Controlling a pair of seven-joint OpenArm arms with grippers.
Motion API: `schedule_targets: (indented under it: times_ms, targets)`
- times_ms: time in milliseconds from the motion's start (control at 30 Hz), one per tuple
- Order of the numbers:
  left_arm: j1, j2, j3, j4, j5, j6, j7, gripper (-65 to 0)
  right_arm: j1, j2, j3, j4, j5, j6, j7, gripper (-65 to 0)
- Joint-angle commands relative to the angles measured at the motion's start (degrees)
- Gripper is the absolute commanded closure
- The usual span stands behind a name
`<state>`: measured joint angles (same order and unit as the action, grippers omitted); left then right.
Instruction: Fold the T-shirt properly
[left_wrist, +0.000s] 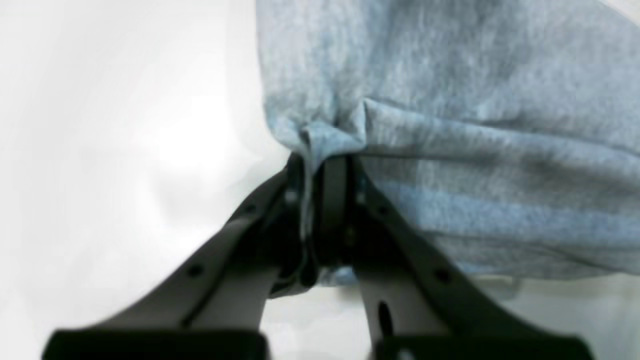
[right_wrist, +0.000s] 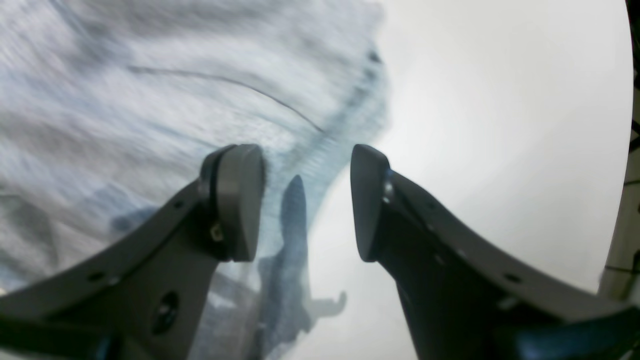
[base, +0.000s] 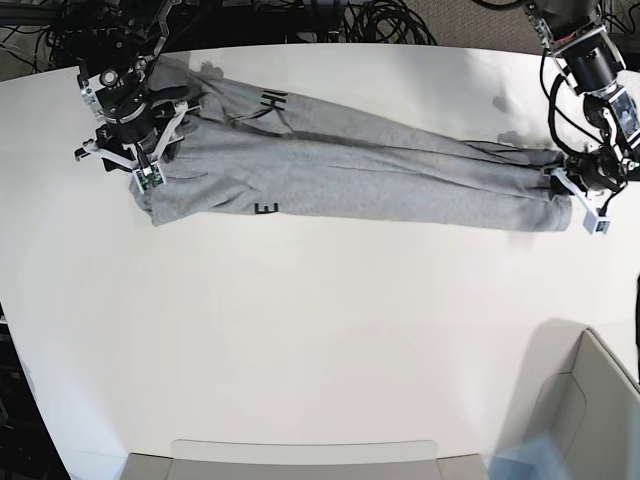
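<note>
1. The white table (base: 300, 350) fills nearly the whole base view, with a tangle of black cables (base: 370, 20) beyond its far edge at the top of the frame.

2. The T-shirt (base: 360, 170) lies stretched into a long, narrow band across the upper part of the base view, running from the upper left down toward the right edge. It is heather grey and folded lengthwise, and bits of black lettering (base: 272, 103) peek out along its upper and lower edges near the left end. Long creases run along its length.

3. A pale grey bin or tray (base: 590, 400) sits in the lower right corner of the base view, well apart from the shirt.

4. The right gripper (right_wrist: 305, 200), at the upper left of the base view, hovers over the left end of the shirt. In its wrist view the jaws stand wide apart, the left finger over the grey cloth and the right finger over bare table, with the shirt's ribbed edge between them. Nothing is held.

5. The left gripper (left_wrist: 320, 195), at the right edge of the base view, is at the shirt's other end. Its wrist view shows the jaws drawn together, pinching a bunched fold of the grey fabric, which gathers into puckers just above the fingertips.
</note>
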<state>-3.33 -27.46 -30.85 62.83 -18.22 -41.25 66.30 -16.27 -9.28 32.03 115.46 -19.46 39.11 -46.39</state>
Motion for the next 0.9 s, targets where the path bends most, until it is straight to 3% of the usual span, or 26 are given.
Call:
schedule_targets:
  times_ms: [0,200,433,633,867]
  targets:
    - [1.0,-0.5,-0.2,1.1,6.5,1.3,5.4,0.0,0.9,0.3,-0.1,1.4,0.3,0.9,1.0,-28.8]
    - [1.4,0.0,-3.5,14.1,6.7,1.3,6.2,0.0,2.3,0.3,0.0,1.7,2.1,0.9,0.7,-28.8]
    - [1.4,0.4,-3.9,29.1,6.7,1.3,13.7,0.0,2.4,0.3,0.0,1.6,2.9,0.9,0.8,-28.8]
    - [5.8,5.1,-3.4,44.0,6.7,1.3,13.7,0.0,2.4,0.3,0.0,1.2,2.9,0.9,0.9,-28.8]
    - [12.0,11.6,3.2,53.3,6.7,1.3,13.7,0.0,2.4,0.4,0.0,1.2,2.9,0.9,0.9,-28.8]
